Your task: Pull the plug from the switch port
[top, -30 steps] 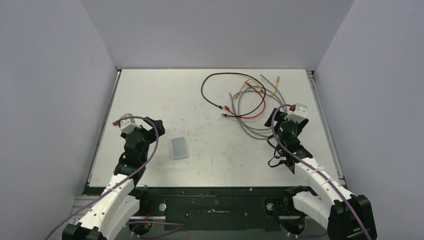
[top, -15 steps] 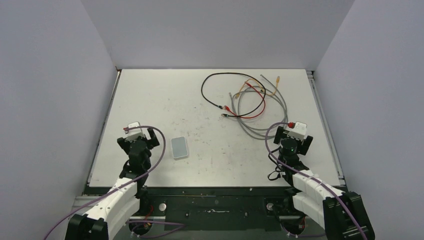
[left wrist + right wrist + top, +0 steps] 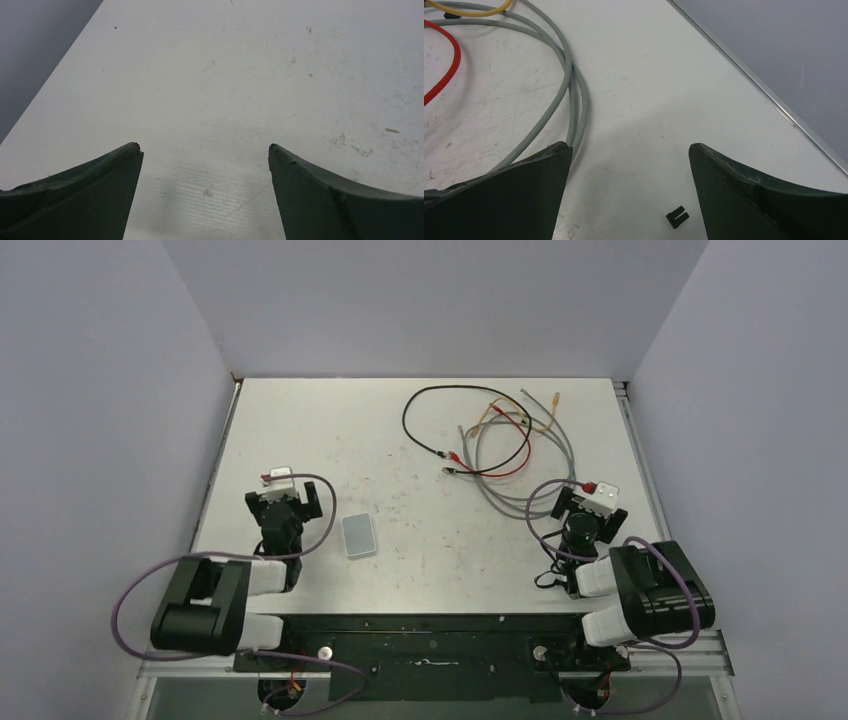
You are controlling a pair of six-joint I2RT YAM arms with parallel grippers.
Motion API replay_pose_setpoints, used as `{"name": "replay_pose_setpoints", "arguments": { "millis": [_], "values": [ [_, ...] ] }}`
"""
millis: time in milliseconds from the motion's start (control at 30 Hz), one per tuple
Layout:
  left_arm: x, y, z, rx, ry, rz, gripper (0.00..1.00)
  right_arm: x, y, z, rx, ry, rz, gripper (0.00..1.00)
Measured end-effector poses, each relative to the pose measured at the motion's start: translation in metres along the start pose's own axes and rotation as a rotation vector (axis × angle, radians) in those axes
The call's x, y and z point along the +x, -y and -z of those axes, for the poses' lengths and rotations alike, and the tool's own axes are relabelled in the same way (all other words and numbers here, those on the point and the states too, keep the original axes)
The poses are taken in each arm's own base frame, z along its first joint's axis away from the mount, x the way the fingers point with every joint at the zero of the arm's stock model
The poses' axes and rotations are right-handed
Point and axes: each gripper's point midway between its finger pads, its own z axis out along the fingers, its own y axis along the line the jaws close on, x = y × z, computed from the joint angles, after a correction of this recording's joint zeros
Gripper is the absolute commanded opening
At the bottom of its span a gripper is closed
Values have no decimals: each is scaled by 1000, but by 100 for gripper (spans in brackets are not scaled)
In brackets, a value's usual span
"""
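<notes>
Grip the probably light, rigid, slick switch [image 3: 359, 536] across its long edges, with left pincer [image 3: 205, 147] and right pincer [image 3: 630, 145] gaping empty.

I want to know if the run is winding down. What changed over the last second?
The left arm and right arm folded back toward their bases. The right gripper backed away from the cables. The left gripper shifted slightly toward the switch. Both are open and empty, and nothing was taken or let go. The switch and cables lie where they were.
</notes>
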Motion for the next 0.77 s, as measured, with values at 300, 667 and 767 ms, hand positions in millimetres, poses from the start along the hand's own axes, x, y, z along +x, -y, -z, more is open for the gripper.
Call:
{"name": "replay_pose_setpoints", "arguments": {
  "millis": [300,667,767],
  "values": [
    [6,4,-25,7,-12,29,96,10,-34,-23,-158,-20,25,90],
    [-2,8,-27,27,20,46,96,0,-66,-33,-298,-12,67,90],
    [-3,9,-27,34,20,46,96,1,-67,-33,-305,-16,76,90]
  ]
}}
